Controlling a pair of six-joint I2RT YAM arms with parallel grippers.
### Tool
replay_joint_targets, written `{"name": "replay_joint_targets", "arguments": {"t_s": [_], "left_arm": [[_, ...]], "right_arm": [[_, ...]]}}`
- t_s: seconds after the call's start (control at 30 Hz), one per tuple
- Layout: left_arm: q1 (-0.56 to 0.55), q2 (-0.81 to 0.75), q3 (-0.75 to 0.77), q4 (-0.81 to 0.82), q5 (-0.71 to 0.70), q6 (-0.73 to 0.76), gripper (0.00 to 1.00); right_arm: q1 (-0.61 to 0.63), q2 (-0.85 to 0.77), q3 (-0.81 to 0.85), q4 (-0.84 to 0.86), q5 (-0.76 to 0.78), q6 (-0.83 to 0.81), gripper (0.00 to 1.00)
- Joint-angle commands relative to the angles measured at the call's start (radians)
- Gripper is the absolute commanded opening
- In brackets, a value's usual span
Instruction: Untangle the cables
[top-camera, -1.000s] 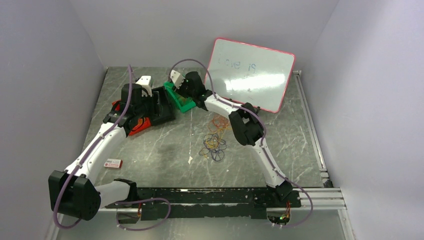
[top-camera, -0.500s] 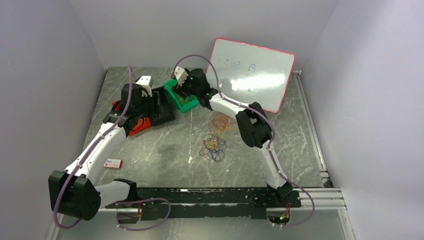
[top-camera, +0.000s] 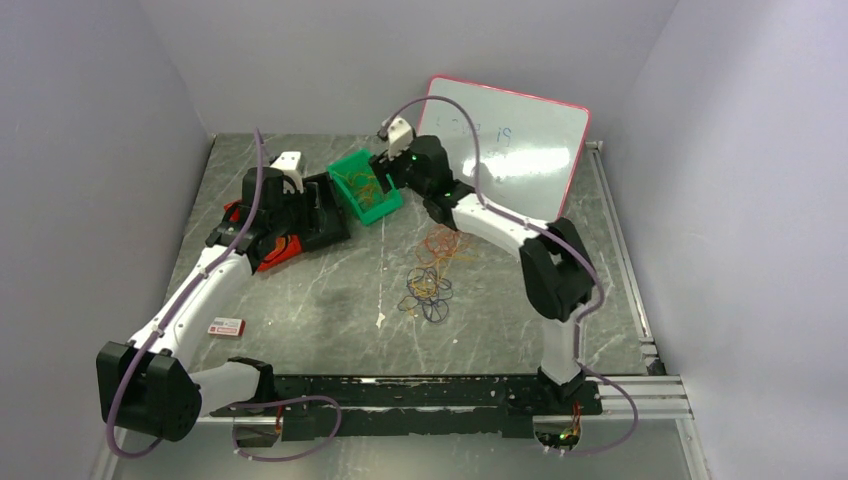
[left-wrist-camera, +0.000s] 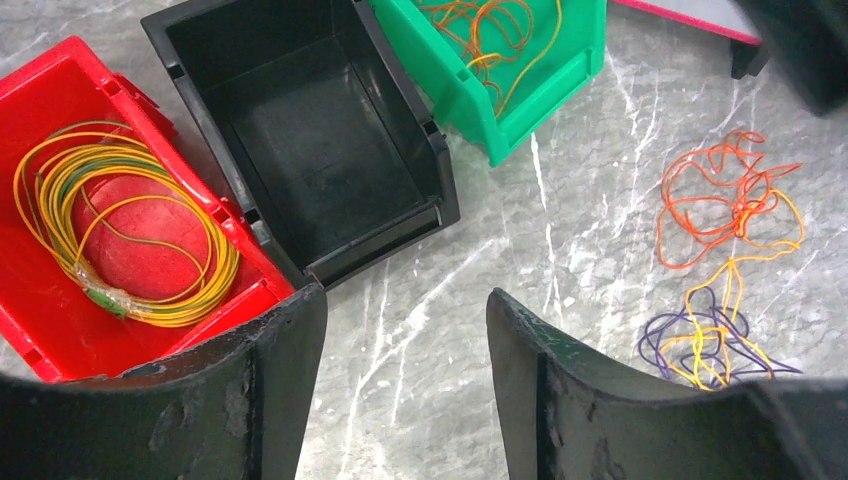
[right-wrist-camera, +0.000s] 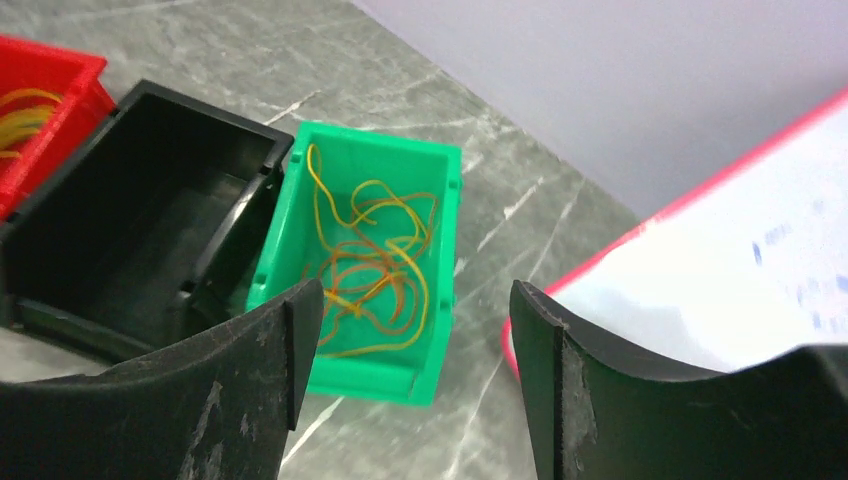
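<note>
Beyond cables (top-camera: 428, 287), green bin (left-wrist-camera: 520, 112), black bin (left-wrist-camera: 300, 135), whiteboard (top-camera: 512, 150)

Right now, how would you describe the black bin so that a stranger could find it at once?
On the far-left part of the table, three bins stand in a row. The black bin is the middle one, between the red bin and the green bin. Unlike both, it is empty.

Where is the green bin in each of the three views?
Top external: green bin, upper centre.
Left wrist: green bin at the top edge, right of centre.
Right wrist: green bin in the middle of the picture.
Shared landmark: the black bin, on its left in all three.
</note>
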Motion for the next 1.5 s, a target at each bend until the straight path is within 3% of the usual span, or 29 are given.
{"name": "replay_joint_targets", "arguments": {"t_s": [0.0, 0.13, 0.27, 0.3, 0.43, 0.6, 0.77, 1.17, 1.47], "left_arm": [[0.007, -0.027, 0.008, 0.014, 0.009, -0.051, 0.67], [0.007, -0.031, 0.015, -0.009, -0.002, -0.104, 0.78], [0.008, -0.029, 0.021, -0.049, -0.033, -0.151, 0.99], [0.008, -0.023, 0.029, -0.067, -0.039, -0.152, 1.0], [0.008, -0.012, 0.058, -0.113, -0.011, -0.178, 1.0], [0.008, -0.062, 0.038, -0.071, 0.013, -0.126, 1.0], [0.008, -0.114, 0.035, -0.073, 0.036, -0.152, 1.0], [0.008, -0.136, 0.025, -0.035, 0.072, -0.204, 1.0], [0.009, -0.1, 0.03, 0.011, 0.084, -0.227, 1.0]], "right_arm": [[-0.007, -0.174, -0.109, -0.085, 0.156, 0.29, 0.72], [-0.01, -0.318, -0.246, -0.251, 0.213, 0.477, 0.7], [-0.011, -0.445, -0.351, -0.437, 0.235, 0.604, 0.68], [-0.011, -0.465, -0.368, -0.477, 0.232, 0.624, 0.67], [-0.014, -0.521, -0.422, -0.601, 0.239, 0.681, 0.66], [-0.063, -0.551, -0.489, -0.641, 0.187, 0.737, 0.61], [-0.112, -0.591, -0.585, -0.58, 0.129, 0.759, 0.56], [-0.113, -0.574, -0.614, -0.516, 0.028, 0.79, 0.54], [-0.111, -0.434, -0.591, -0.493, 0.038, 0.892, 0.46]]}}
